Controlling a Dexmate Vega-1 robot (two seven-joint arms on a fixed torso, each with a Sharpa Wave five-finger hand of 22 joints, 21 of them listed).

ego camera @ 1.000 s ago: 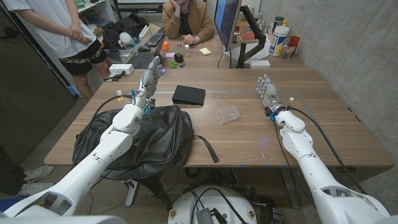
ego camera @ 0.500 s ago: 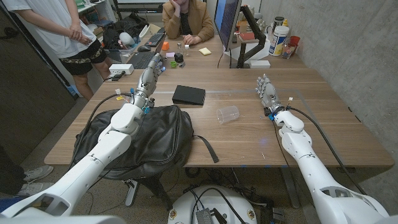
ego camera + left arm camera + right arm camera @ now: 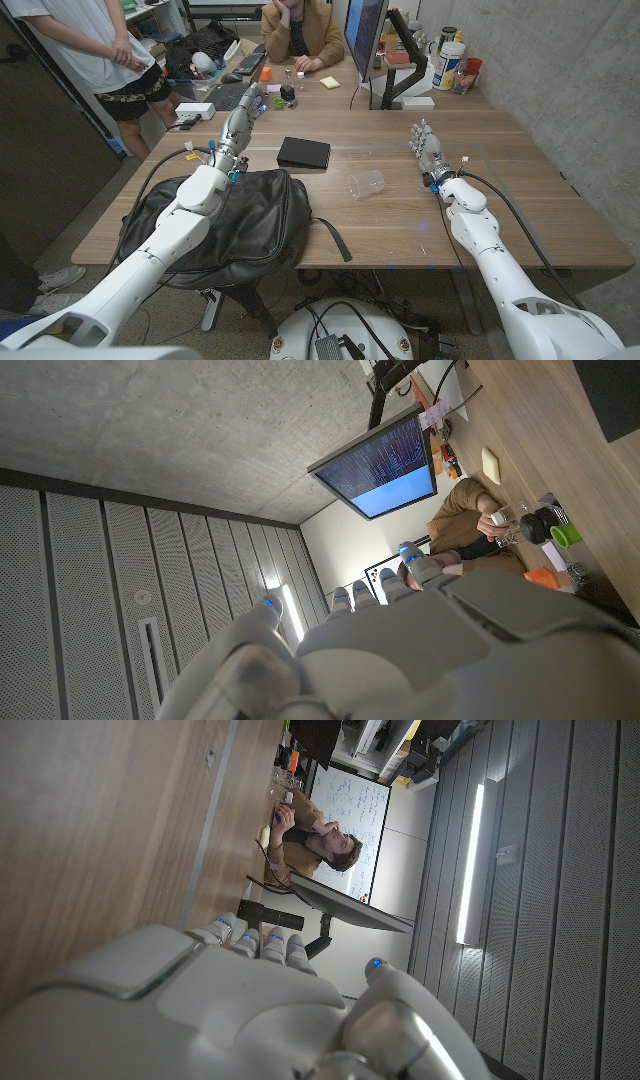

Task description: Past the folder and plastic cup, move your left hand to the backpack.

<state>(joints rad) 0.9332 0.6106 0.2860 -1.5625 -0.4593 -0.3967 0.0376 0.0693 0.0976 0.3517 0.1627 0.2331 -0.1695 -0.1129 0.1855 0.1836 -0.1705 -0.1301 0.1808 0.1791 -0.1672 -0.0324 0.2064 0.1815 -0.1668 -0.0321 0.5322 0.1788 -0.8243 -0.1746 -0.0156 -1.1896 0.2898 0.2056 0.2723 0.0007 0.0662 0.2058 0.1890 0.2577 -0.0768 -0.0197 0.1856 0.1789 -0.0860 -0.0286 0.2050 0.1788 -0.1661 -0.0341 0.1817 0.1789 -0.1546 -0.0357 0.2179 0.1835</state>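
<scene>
Almost nothing has moved since the earlier frames: the left hand (image 3: 238, 125) stays raised beyond the far edge of the backpack (image 3: 235, 222), and the right hand (image 3: 428, 150) stays where it was.

The backpack, black and slumped, lies on the wooden bench (image 3: 400, 215) under the left forearm, nearer the robot than the left hand, hanging partly over the bench's near edge; a strap trails from it toward the right hand's side. The left hand is held up above the bench with its fingers extended and lying close together, holding nothing. In the left wrist view the back of this hand (image 3: 400, 650) shows with its fingertips (image 3: 415, 558) pointing at the room's far side.

The black folder (image 3: 303, 152) lies flat just to the right of the left hand, and the clear plastic cup (image 3: 366, 183) lies on its side between the folder and the right hand. The right hand is held above the bench, fingers pointing forward and slightly apart, empty; its back (image 3: 210, 1010) shows in the right wrist view.

Beyond the left hand, the bench's far end carries a keyboard (image 3: 233, 95), small items and a monitor (image 3: 364, 35). A seated person (image 3: 300, 30) faces the bench there and another person (image 3: 95, 50) stands at the left. The right wall is grey concrete.
</scene>
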